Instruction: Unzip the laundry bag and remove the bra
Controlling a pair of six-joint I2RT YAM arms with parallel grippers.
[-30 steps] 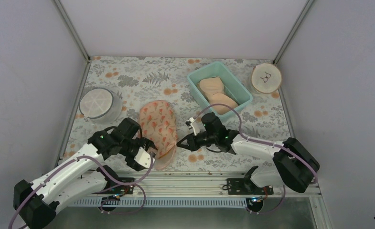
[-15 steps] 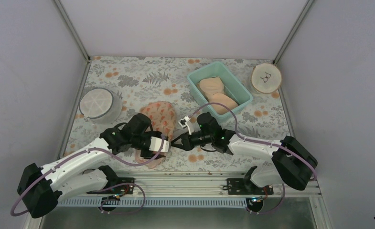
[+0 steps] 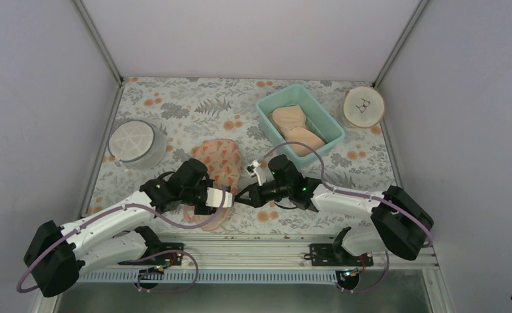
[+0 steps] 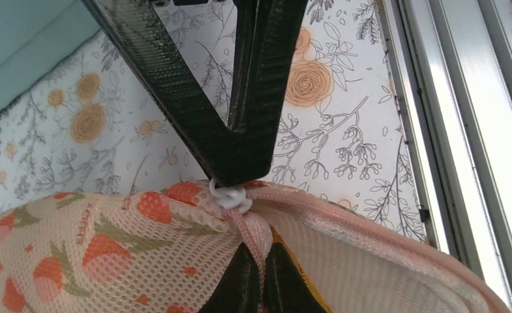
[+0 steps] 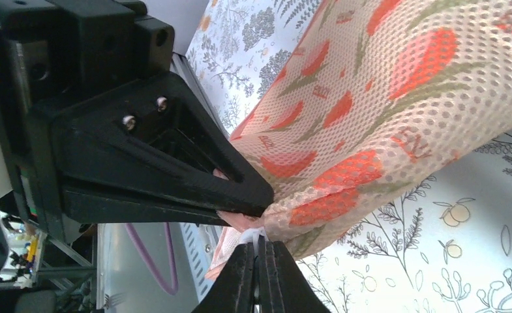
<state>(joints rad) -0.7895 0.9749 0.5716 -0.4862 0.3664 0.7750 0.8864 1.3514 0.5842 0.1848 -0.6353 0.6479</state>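
1. Laundry bag (image 3: 217, 166) lies left of centre, close to the tabletop's near edge.
2. Left gripper (image 4: 256, 264) is clenched on the pink zip seam at the bag's near-right rim.
3. Right gripper (image 5: 259, 251) is pinched tight on the white zipper pull (image 4: 230, 197), tips almost meeting the left's.
4. The rim gapes slightly beside the pull. An orange sliver shows inside, but I cannot tell what it is.
5. White drum (image 3: 131, 141) sits by the left edge, teal bin (image 3: 266, 120) toward the far right corner.

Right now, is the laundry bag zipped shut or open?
Partly open: the laundry bag rim gapes beside the white zipper pull, showing pale lining; how far, cannot tell.
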